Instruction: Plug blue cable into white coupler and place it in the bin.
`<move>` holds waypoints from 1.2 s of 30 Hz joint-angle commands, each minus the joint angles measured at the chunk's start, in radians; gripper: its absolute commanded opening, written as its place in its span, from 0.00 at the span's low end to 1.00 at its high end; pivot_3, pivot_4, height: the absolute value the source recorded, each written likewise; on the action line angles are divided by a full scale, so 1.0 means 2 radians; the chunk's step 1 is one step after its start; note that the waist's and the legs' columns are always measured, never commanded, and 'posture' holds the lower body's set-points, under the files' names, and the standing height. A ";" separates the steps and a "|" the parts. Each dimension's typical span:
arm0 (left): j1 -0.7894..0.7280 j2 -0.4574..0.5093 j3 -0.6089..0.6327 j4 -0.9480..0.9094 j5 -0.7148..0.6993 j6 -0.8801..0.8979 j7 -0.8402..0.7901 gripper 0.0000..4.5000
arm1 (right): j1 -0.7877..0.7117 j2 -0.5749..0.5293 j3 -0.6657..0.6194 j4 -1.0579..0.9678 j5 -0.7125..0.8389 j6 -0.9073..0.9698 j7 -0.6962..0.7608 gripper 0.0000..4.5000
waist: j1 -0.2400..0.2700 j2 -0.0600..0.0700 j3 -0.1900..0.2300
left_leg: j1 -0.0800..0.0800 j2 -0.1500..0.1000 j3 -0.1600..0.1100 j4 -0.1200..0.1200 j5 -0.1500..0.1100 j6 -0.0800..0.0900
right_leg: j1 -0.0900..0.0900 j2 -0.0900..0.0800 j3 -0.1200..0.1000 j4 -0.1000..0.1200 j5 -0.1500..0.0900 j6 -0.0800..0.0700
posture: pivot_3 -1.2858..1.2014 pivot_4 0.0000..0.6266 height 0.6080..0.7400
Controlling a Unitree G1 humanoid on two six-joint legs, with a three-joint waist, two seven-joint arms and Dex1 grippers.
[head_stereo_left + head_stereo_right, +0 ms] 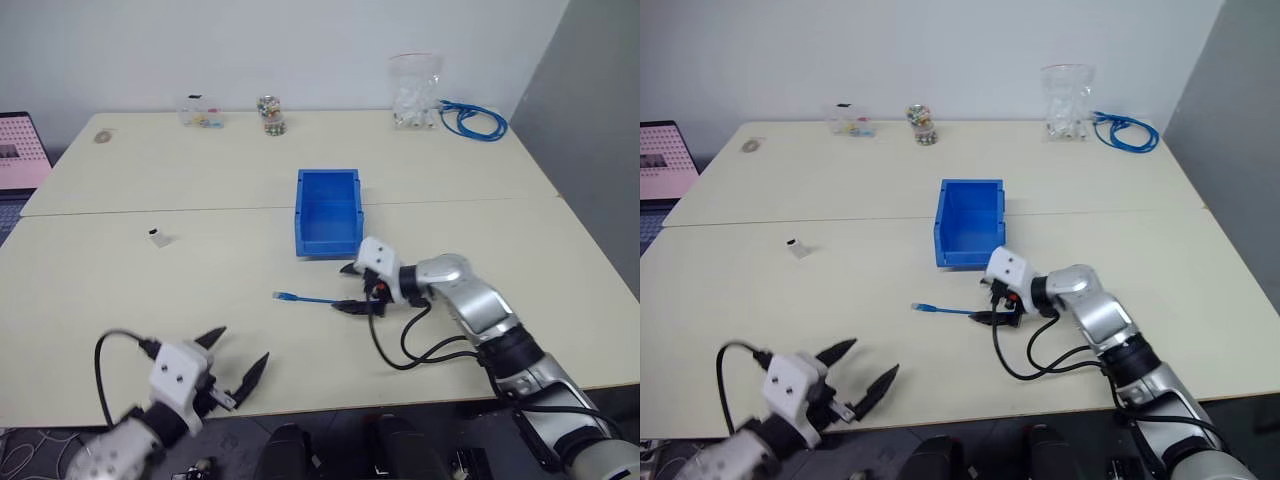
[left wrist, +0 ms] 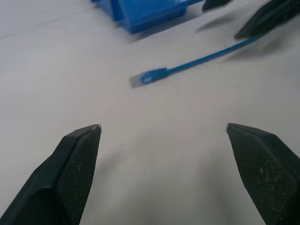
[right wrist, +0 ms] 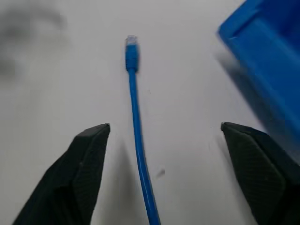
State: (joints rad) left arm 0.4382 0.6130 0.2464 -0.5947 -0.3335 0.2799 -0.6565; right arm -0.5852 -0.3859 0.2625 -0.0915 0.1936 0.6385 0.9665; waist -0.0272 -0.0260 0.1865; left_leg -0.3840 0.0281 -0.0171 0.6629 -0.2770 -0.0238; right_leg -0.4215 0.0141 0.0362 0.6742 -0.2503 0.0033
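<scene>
The blue cable [image 1: 305,298] lies straight on the table just in front of the bin [image 1: 327,173], its clear plug [image 1: 283,296] pointing left. My right gripper [image 1: 348,288] is open at the cable's right end, one finger on each side of it. In the right wrist view the cable [image 3: 136,117] runs out between the open fingers [image 3: 93,154], with the bin wall [image 3: 267,70] beside it. The white coupler [image 1: 157,237] sits alone at the middle left of the table. Near the front edge my left gripper [image 1: 244,345] is open and empty, pointing toward the cable [image 2: 187,68].
Along the table's back edge stand a clear bag of white parts [image 1: 415,90], a coiled bundle of blue cable [image 1: 472,118], a small jar [image 1: 271,115] and a small clear box [image 1: 201,112]. A laptop [image 1: 20,150] sits at the far left.
</scene>
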 commanded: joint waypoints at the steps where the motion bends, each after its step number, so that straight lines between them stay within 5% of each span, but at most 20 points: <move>1: -0.098 0.095 -0.019 0.084 -0.003 -0.015 -0.119 1.00 | 0.041 -0.012 -0.091 -0.142 0.102 0.137 -0.028 0.95 | -0.002 0.000 0.000 | 0.001 0.000 0.000 0.000 0.000 0.000 | 0.000 0.000 0.000 0.000 0.000 0.000 | 0.52 0.24 1.00; 5: -0.275 0.130 -0.097 0.247 0.008 -0.026 -0.231 1.00 | 0.118 -0.066 -0.123 -0.221 0.145 0.169 -0.018 0.95 | -0.001 0.000 0.000 | 0.001 0.000 0.001 0.000 0.000 0.000 | 0.000 0.001 0.000 0.002 -0.001 -0.001 | 0.52 0.24 1.00; 10: -0.479 0.084 -0.203 0.513 0.082 -0.123 -0.351 1.00 | 0.171 -0.103 -0.110 -0.241 0.125 0.126 -0.046 0.95 | -0.003 0.000 0.000 | 0.001 -0.002 0.003 0.000 0.000 0.000 | 0.000 0.001 -0.001 0.001 0.000 -0.001 | 0.52 0.24 1.00; 16: -0.597 0.037 -0.263 0.720 0.146 -0.238 -0.438 1.00 | 0.179 -0.099 -0.132 -0.248 0.136 0.136 -0.098 0.95 | -0.007 0.000 0.000 | 0.001 -0.002 0.006 0.000 0.000 0.000 | -0.001 0.002 0.001 0.001 0.000 0.000 | 0.52 0.24 1.00; 25: -0.621 0.068 -0.318 0.806 0.166 -0.326 -0.479 0.62 | 0.195 -0.102 -0.158 -0.276 0.169 0.160 -0.136 0.96 | -0.011 -0.001 -0.001 | 0.001 -0.001 0.007 0.000 0.000 0.000 | -0.001 0.002 0.002 0.002 0.000 0.000 | 0.52 0.24 1.00; 36: -0.609 0.074 -0.338 0.801 0.141 -0.322 -0.479 0.12 | 0.175 -0.101 -0.142 -0.252 0.173 0.148 -0.153 0.96 | -0.017 0.000 -0.002 | 0.002 0.000 0.007 0.000 0.000 0.000 | 0.000 0.004 0.003 0.003 0.000 0.000 | 0.52 0.24 1.00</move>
State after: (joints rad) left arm -0.8321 0.7549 -0.3693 0.9860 -0.0751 -0.3951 -1.5931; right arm -0.2126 -0.5873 -0.0180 -0.5920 0.5317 0.9572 0.6691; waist -0.0604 -0.0262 0.1825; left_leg -0.3797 0.0280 -0.0023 0.6625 -0.2771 -0.0234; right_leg -0.4212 0.0223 0.0414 0.6801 -0.2511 0.0025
